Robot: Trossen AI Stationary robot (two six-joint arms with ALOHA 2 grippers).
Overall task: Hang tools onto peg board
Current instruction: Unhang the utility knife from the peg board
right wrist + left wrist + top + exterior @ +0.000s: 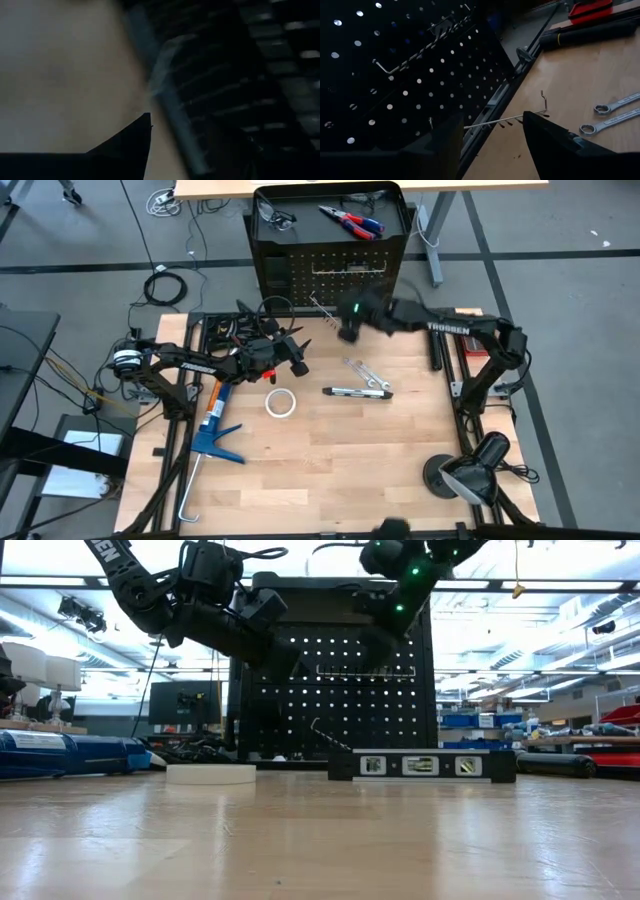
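Worktop's rear edge: your right gripper (349, 332) hovers before the peg board (330, 270), jaw state unclear; left gripper (297, 356) nearby, fingers spread, empty. Wrenches (364, 374) lie mid-worktop.

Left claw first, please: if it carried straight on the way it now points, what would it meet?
Probably the thin wire hook lying on the table at the foot of the peg board; it lies some way ahead of the open fingers of the left claw. Depth is unclear, so the board's base may come first.
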